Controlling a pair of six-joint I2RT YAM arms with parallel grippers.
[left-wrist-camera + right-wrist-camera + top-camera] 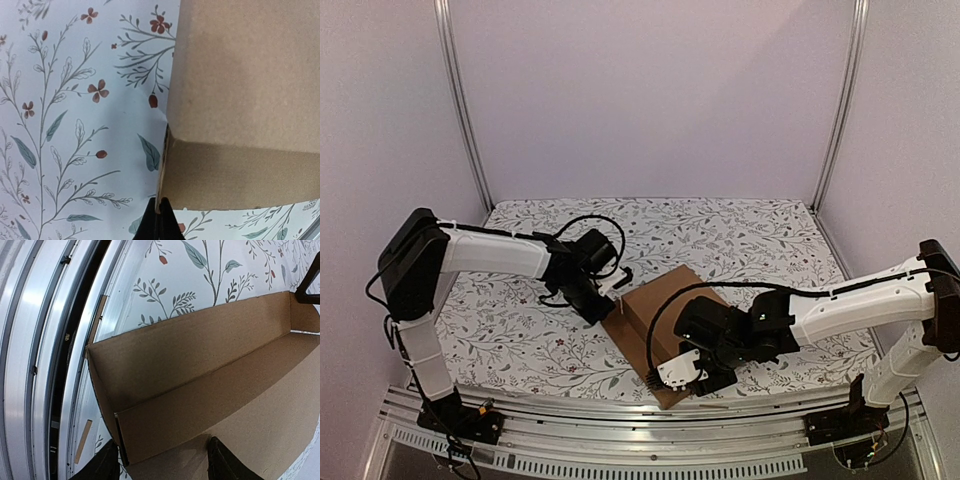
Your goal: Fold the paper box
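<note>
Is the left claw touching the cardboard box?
Touching. The left wrist view shows the left gripper, shut, with its tip meeting the paper box at a corner edge, no tablecloth visible between them.

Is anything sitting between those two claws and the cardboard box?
Nothing visible does. The left gripper, shut, is right at a corner of the paper box, and the open right gripper already has part of the box between its fingers.

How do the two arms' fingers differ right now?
The left fingers are pressed shut; the right fingers stand apart. The left fingers sit outside a corner of the paper box; the right fingers straddle one of its upright walls. Both pairs are dark and at the box.
</note>
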